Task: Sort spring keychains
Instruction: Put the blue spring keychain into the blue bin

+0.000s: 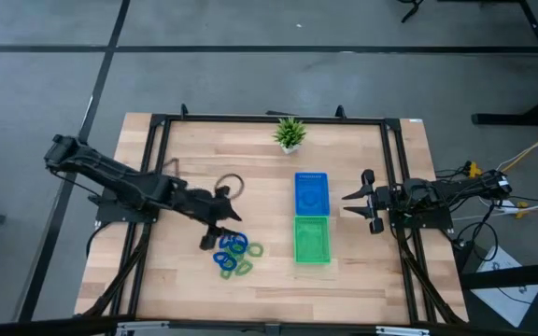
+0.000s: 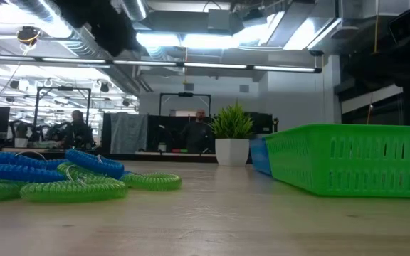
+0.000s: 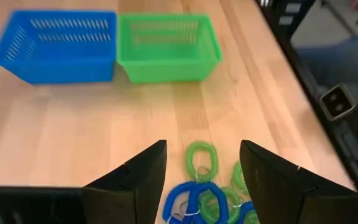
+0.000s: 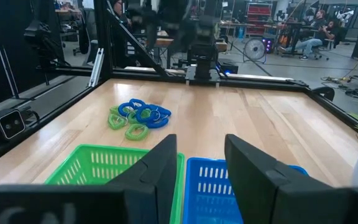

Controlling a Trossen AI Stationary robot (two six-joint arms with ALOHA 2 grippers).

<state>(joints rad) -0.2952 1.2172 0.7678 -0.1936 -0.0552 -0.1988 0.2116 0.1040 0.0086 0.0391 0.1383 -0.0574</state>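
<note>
Hovering my left hand high above the pile of spring keychains, fingers apart and holding nothing, I judge this to be the first pick, since none has been sorted yet. They lie tangled together, blue and light green, on the tabletop near its front edge, well apart from the trays. Next I need to come down over one loop at the pile's edge, perhaps the green one seen between my fingers, and close without dragging its neighbours. The blue tray and green tray stand touching and look bare. My right hand waits spread open beside them. I read no writing anywhere.
</note>
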